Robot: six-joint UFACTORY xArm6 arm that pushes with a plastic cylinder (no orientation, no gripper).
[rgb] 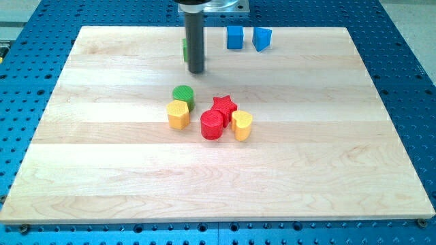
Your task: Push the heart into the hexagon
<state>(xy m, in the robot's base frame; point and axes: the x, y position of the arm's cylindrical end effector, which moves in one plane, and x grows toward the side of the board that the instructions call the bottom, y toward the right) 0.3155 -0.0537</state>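
Note:
A yellow heart block [242, 124] sits right of centre on the wooden board [102, 156], touching a red cylinder [212, 125] on its left and a red star [223, 107] above-left. A yellow hexagon block [178, 114] lies left of the red cylinder, with a green cylinder [183, 96] touching its top. The rod comes down near the view's top. My tip [196, 71] rests on the board above the green cylinder, apart from all these blocks.
Two blue blocks, a blue cube [235, 37] and a blue wedge-like block [261, 38], sit near the board's top edge. A green block [184, 48] is mostly hidden behind the rod. A blue perforated table [409, 61] surrounds the board.

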